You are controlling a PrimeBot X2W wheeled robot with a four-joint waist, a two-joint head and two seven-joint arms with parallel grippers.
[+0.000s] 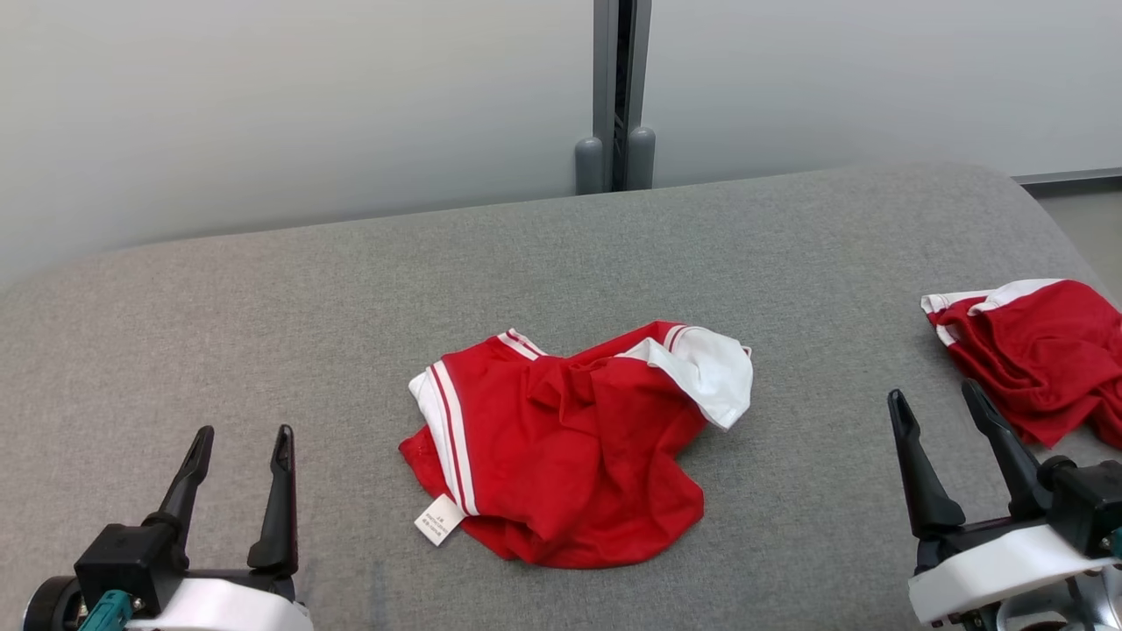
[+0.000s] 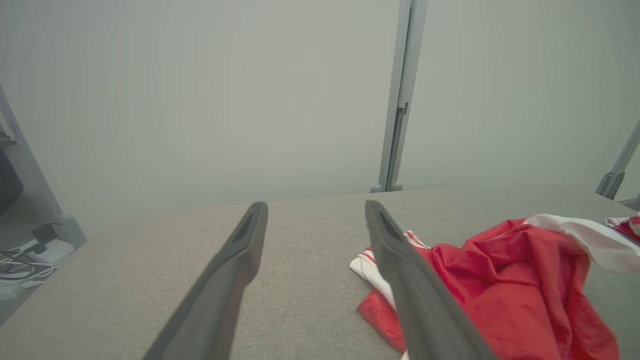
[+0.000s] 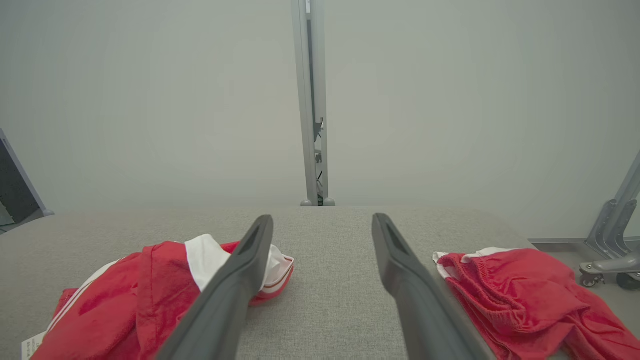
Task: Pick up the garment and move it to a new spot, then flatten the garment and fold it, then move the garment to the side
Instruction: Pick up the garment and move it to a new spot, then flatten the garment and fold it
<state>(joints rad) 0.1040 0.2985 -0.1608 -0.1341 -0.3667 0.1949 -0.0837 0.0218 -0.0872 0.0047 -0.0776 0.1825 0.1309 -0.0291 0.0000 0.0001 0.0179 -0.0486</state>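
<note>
Tabletop: grey woven cover point(image 1: 263, 307), broad, rounded along the far edge; pale wall behind it.
Left pincer: point(image 1: 244, 434) at 7 o'clock of the head view; two dark fingers spread wide, nothing between them.
Right pincer: point(image 1: 933, 392) at 4 o'clock; likewise spread wide, holding nothing.
Garment: point(image 1: 570, 456) red with white trim, a crumpled heap at mid-tabletop. White sleeve point(image 1: 714, 364) turned out at its 2 o'clock, care label point(image 1: 438, 519) at its 7 o'clock, striped edge point(image 1: 451, 412) at its 9 o'clock.
Garment vs pincers: between the two and well apart from both; toward 2 o'clock from the left pincer, toward 10 o'clock from the right.
Handling (judgement): thin, light, limp cloth. It should sag and drape once lifted. Not fragile. Stacked folds may come up together in one pinch.
Hold (judgement): striped edge suits the left pincer and the white sleeve suits the right, since both are outer, single-looking layers.
Second garment: point(image 1: 1043, 350) red-and-white heap at the 3 o'clock edge, near the right pincer at its 1 o'clock; not held.
Post: point(image 1: 621, 88) grey upright at 12 o'clock, beyond the far edge.
</note>
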